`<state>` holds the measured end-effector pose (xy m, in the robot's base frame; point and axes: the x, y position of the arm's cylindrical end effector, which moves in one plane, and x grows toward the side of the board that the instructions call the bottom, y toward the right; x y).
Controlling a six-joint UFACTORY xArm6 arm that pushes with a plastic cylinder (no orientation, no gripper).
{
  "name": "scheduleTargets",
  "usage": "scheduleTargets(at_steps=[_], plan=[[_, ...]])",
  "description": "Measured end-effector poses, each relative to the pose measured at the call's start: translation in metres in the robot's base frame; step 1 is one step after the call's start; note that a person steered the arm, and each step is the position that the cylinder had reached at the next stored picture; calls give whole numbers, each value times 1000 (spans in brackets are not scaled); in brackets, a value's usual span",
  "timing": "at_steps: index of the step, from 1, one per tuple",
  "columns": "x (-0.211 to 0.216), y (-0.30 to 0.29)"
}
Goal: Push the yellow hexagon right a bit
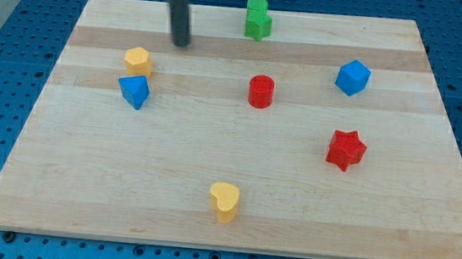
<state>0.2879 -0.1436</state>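
Note:
The yellow hexagon (138, 59) sits on the wooden board (82, 175) at the view's upper left. A blue triangular block (134, 91) lies just below it, nearly touching. My tip (181, 43) is on the board above and to the right of the yellow hexagon, a short gap away and not touching it. The dark rod rises from the tip to the view's top edge.
A green block (259, 18) stands near the top edge. A red cylinder (261, 92) is at the centre, a blue cube (352, 77) at the right, a red star (345, 149) at the lower right, and a yellow heart (225, 201) near the bottom.

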Motion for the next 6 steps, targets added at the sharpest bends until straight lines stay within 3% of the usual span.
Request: scheduleTargets(at_steps=[2, 3, 5, 6], plan=[[9, -120], [47, -120], [60, -35], [65, -48]])
